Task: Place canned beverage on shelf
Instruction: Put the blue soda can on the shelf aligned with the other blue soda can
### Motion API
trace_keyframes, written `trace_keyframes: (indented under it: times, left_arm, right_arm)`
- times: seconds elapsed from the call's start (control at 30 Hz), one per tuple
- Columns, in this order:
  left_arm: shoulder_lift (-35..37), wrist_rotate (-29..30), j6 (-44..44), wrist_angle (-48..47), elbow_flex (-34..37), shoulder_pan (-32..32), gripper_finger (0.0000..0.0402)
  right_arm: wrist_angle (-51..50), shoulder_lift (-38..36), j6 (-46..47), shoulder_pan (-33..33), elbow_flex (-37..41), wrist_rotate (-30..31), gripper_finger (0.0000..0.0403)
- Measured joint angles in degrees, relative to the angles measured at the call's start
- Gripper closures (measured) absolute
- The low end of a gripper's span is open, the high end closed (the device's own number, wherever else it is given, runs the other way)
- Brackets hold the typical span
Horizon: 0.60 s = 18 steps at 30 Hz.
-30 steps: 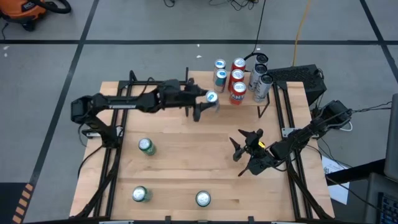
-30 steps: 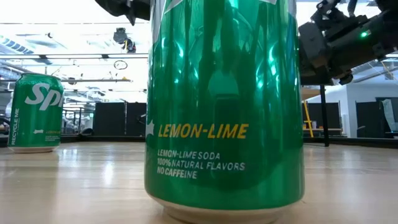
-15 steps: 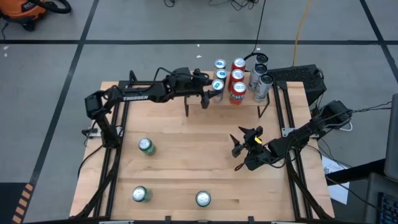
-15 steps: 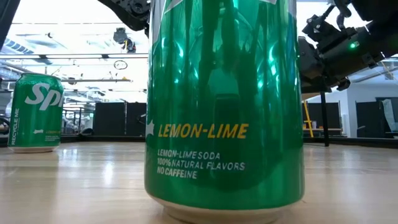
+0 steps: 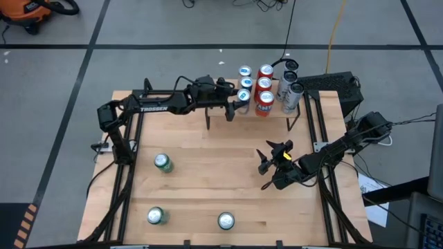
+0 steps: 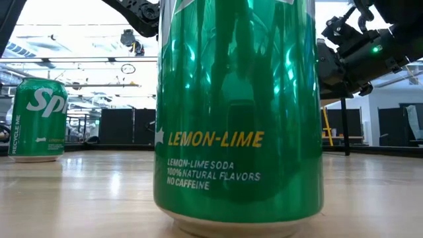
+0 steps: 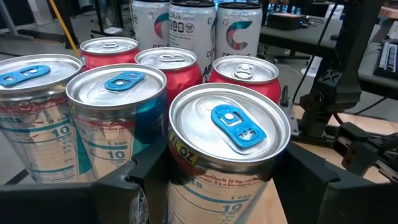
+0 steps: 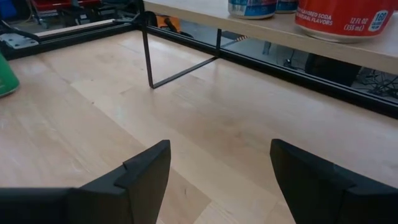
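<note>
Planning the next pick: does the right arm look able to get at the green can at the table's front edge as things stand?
Probably yes. The right claw is open and empty, and only bare tabletop lies between it and the front green can. The left claw is shut on a blue-tab can at the shelf, well away.

9 cans (image 5: 265,84) on shelf (image 5: 294,111), 3 cans (image 5: 163,162) on table (image 5: 208,173)

cans (image 7: 230,134): glossy metal (brushed silver lids) | table (image 5: 208,180): smooth pale wood | shelf (image 8: 348,46): light wood
</note>
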<state>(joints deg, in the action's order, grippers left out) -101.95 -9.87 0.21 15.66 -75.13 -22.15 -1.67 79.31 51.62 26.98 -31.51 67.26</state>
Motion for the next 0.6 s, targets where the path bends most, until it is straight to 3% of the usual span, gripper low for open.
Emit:
trace_keyframes:
  times: [0.6]
  left_arm:
    - [-0.1, -0.2, 0.7, 2.0, 0.0, 0.0, 0.0108]
  right_arm:
    - [0.0, 0.0, 0.1, 0.0, 0.0, 0.0, 0.0138]
